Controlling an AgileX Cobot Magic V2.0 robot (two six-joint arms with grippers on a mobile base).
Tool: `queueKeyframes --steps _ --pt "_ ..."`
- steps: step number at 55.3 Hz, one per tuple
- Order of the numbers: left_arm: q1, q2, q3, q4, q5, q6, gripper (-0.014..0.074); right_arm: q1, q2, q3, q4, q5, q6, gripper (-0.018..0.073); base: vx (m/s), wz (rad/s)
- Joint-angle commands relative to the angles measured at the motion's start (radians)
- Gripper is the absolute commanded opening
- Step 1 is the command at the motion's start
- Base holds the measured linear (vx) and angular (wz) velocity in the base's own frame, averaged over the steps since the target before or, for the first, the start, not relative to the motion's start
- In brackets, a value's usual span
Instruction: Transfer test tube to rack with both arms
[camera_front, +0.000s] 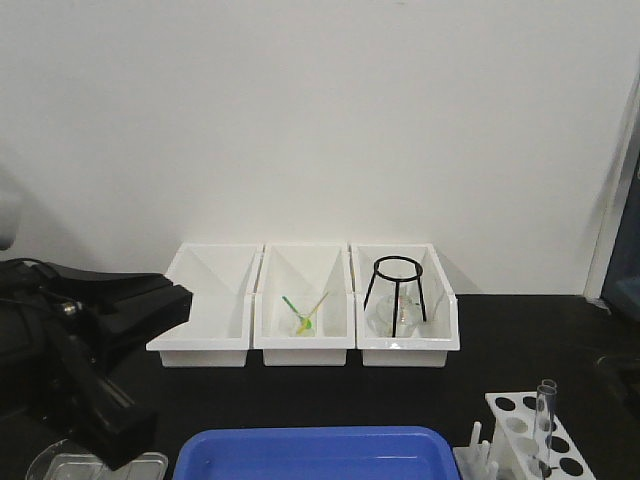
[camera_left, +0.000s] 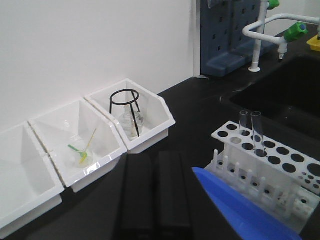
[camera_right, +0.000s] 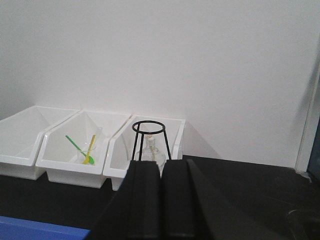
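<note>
I see a black counter (camera_front: 520, 330) against a white wall. Three white bins (camera_front: 305, 305) sit in a row near its back edge. The middle one holds a small glass with green and yellow sticks; the right one holds a flask under a black wire tripod (camera_front: 398, 290). A blue tray (camera_front: 315, 452) lies at the front edge.

My left arm (camera_front: 85, 350), bulky and black, fills the counter's front-left corner. The left gripper (camera_left: 155, 200) shows in its wrist view as two black fingers pressed together, holding nothing. The right gripper (camera_right: 160, 200) looks the same in its own view: fingers together, nothing between them, pointing toward the tripod bin.

The rack (camera_left: 270, 165), white with rows of round holes and pegs along one side, stands at the front-right corner, just beside the tray. The tube (camera_left: 257, 134) is already standing upright in a rack hole. Beside it I make out what may be a second tube, but I cannot be sure.

I judge the tube light, stiff, slippery and easily broken. I would grip it gently on the bare upper section above the plate, below the rim.

The tube is well apart from both grippers: right of and beyond the left one, and outside the right wrist view entirely.
</note>
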Motion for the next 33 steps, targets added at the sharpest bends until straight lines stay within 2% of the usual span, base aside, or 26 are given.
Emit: queueKeyframes --steps 1,12,22,29,33 --pt "0.01 0.002 -0.034 -0.103 -0.136 0.097 0.0003 -0.007 -0.005 -0.026 -0.008 -0.082 -0.009 -0.0011 0.0 0.0" --pt "0.01 0.022 -0.034 -0.104 -0.178 0.093 0.0003 -0.007 -0.005 -0.026 -0.008 -0.082 -0.009 -0.0011 0.0 0.0" --pt "0.026 0.007 -0.031 -0.006 -0.172 0.092 0.0003 -0.007 -0.005 -0.026 -0.008 -0.082 -0.009 -0.0011 0.0 0.0" --pt "0.135 -0.088 0.048 -0.024 -0.153 0.089 0.0003 -0.007 -0.005 -0.026 -0.008 -0.082 -0.009 -0.0011 0.0 0.0" --pt "0.216 -0.199 0.169 -0.035 -0.153 0.089 0.0003 -0.007 -0.005 -0.026 -0.008 -0.082 -0.009 -0.0011 0.0 0.0"
